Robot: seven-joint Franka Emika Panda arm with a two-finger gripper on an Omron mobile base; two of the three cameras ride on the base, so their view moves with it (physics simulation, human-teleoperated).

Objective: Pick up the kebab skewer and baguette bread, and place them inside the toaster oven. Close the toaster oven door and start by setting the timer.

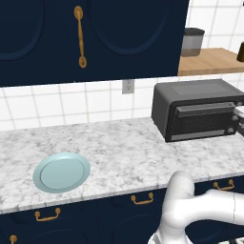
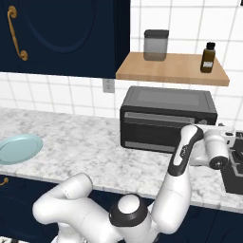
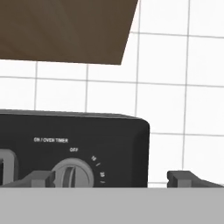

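Note:
The toaster oven (image 1: 198, 109) (image 2: 167, 117) stands at the back of the marble counter, and its door (image 1: 202, 121) (image 2: 152, 130) is shut. My gripper (image 2: 227, 137) (image 3: 113, 179) hangs open just in front of the oven's right end. In the hand view the timer knob (image 3: 73, 174), marked ON / OVEN TIMER, points to OFF and sits close beside the left fingertip (image 3: 37, 178). The right fingertip (image 3: 188, 178) lies past the oven's right edge. Nothing is between the fingers. The kebab skewer and the baguette bread are out of view.
A light-blue plate (image 1: 62, 172) (image 2: 19, 148) lies bare on the counter (image 1: 138, 152) to the left. Above the oven, a wooden shelf (image 2: 173, 69) carries a grey canister (image 2: 155, 45) and a brown bottle (image 2: 207, 57). A dark stove (image 2: 235, 173) borders the right side.

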